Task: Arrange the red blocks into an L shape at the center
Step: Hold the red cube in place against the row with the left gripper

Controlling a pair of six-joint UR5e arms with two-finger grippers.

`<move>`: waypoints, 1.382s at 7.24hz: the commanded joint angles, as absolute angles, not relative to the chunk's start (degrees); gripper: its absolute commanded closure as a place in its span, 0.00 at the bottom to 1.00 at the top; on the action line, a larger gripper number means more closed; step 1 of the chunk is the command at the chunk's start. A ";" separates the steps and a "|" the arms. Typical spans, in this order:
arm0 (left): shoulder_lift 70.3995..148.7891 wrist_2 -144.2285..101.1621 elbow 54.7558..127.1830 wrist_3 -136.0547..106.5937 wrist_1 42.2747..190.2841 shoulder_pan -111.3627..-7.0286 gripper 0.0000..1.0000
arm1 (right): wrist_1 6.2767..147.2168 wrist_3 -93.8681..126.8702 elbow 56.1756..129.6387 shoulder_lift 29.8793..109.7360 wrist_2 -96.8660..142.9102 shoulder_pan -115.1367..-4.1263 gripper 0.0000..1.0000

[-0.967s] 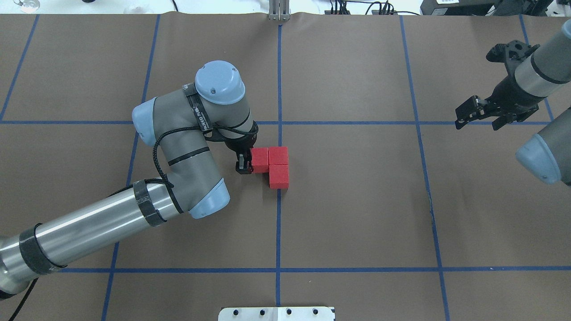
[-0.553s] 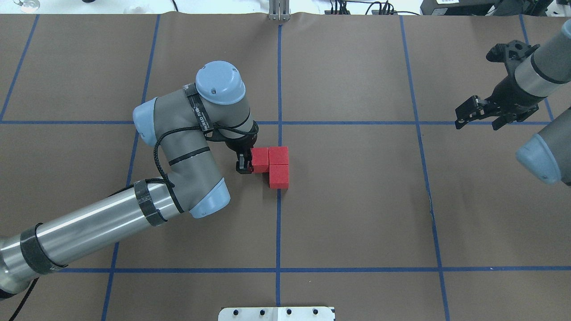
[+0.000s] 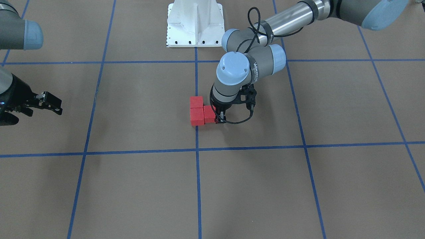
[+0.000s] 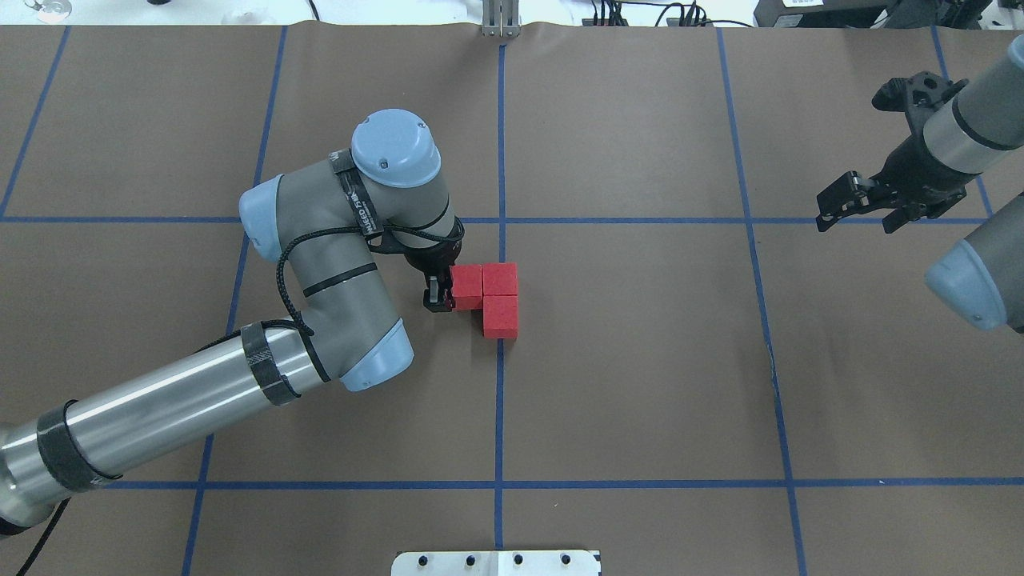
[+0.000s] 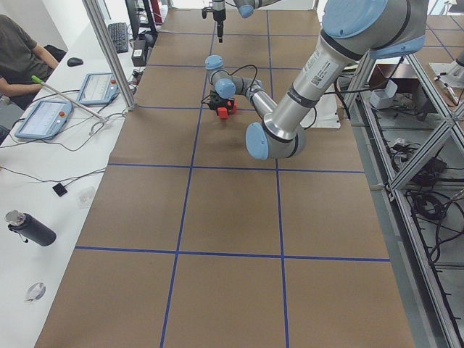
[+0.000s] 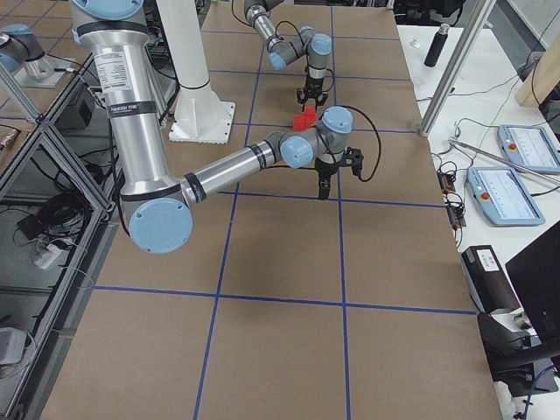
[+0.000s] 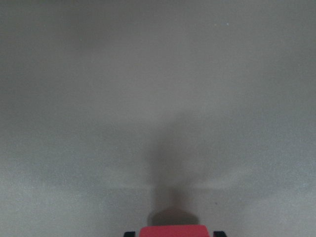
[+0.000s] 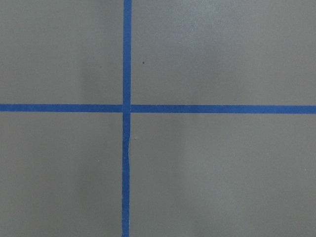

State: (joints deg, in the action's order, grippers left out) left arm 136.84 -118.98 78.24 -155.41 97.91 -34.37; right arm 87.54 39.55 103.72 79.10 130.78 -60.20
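Three red blocks lie together in an L on the brown paper at the center blue tape line (image 4: 500, 384). One block (image 4: 500, 279) sits on the line, a second (image 4: 501, 317) touches its near side, and the third (image 4: 466, 286) touches its left side. My left gripper (image 4: 445, 290) is down at that third block. In the left wrist view the block (image 7: 174, 230) sits between the two black fingertips (image 7: 129, 234), so the gripper is shut on it. My right gripper (image 4: 860, 210) hangs open and empty far to the right, above a tape crossing.
The white robot base plate (image 4: 496, 562) sits at the near edge, on the center line. My left arm's elbow and forearm (image 4: 160, 408) stretch over the near-left squares. Brown paper with a blue grid covers the table. A person sits at a side bench (image 5: 18, 58).
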 commanded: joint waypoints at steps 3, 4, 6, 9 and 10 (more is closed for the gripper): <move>136.84 -119.00 78.13 -155.39 97.91 -34.37 0.66 | 87.54 39.55 103.62 79.10 130.78 -60.20 0.00; 136.85 -118.92 78.05 -155.56 97.82 -34.37 0.01 | 87.54 39.55 103.62 79.10 130.78 -60.12 0.00; 136.85 -118.92 78.13 -155.83 97.91 -34.37 0.00 | 87.54 39.55 103.62 79.10 130.78 -60.20 0.00; 136.93 -119.00 78.40 -155.57 97.56 -34.45 0.00 | 87.54 39.55 103.62 79.10 130.78 -60.21 0.00; 136.85 -119.18 78.75 -155.48 97.38 -34.63 0.00 | 87.54 39.55 103.62 79.10 130.78 -60.21 0.00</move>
